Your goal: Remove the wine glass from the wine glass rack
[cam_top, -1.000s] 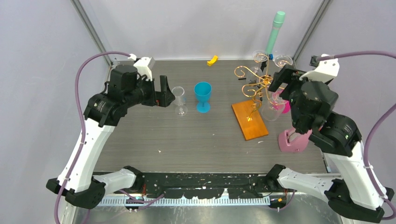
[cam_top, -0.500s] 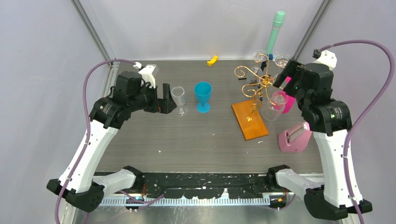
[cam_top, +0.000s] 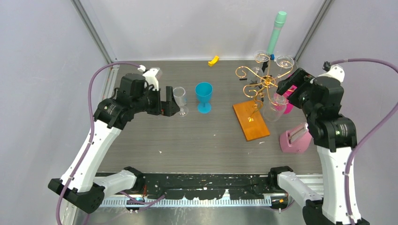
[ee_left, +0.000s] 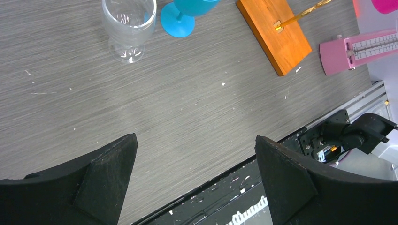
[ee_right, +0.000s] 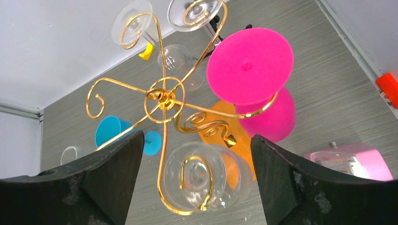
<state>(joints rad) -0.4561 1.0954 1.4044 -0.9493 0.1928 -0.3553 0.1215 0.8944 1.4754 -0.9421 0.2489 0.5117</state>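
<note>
The wine glass rack (cam_top: pixel 256 86) is gold wire with curled arms on an orange-brown wooden base (cam_top: pixel 251 120). A clear wine glass (cam_top: pixel 272 110) and a pink one (cam_top: pixel 284 101) hang upside down on its near arms, and two clear ones on the far arms. My right gripper (cam_top: pixel 287 86) hovers open just right of the rack's top. In the right wrist view the clear hanging glass (ee_right: pixel 202 176) shows between the open fingers of the right gripper (ee_right: pixel 197 137), untouched, with the pink glass (ee_right: pixel 251 63) beside it. My left gripper (cam_top: pixel 169 101) is open and empty.
A clear glass (cam_top: pixel 179 100) and a blue glass (cam_top: pixel 203 96) stand upright on the table by the left gripper. A pink boxy object (cam_top: pixel 294 137) lies right of the wooden base. A teal-capped tube (cam_top: pixel 277 30) and a yellow piece (cam_top: pixel 213 60) are at the back edge.
The right arm has come down and turned its open gripper beside the rack's top. The left gripper has shifted slightly toward the standing clear glass.
</note>
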